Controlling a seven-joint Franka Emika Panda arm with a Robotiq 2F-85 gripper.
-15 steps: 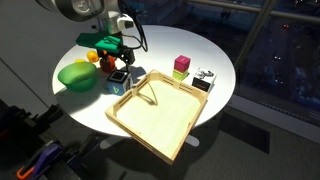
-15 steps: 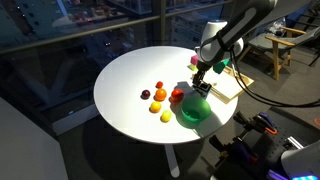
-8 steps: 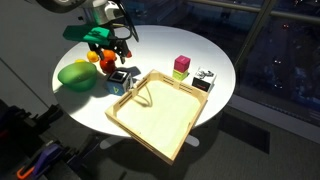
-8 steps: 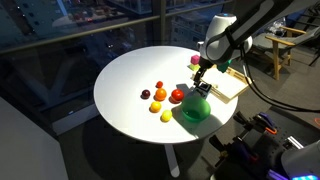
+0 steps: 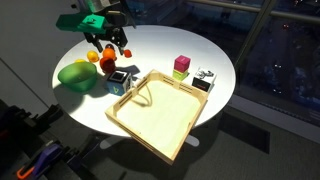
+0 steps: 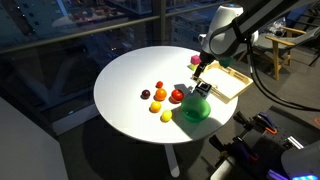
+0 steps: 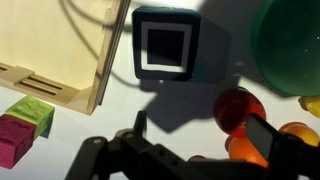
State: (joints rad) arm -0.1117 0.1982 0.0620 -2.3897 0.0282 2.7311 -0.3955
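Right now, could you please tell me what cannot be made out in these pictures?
- Wrist view: green bowl cut off by the right edge.
- Wrist view: orange fruit blurred, partly behind a finger of the gripper.
- Exterior view: small fruits too small to identify.
- Exterior view: markings on the cube too small to read.

In an exterior view, the tray lies on the desk at its near edge. The cube sits just beside the tray's left corner, with the bowl farther left. The stacked blocks and the small box stand behind the tray.
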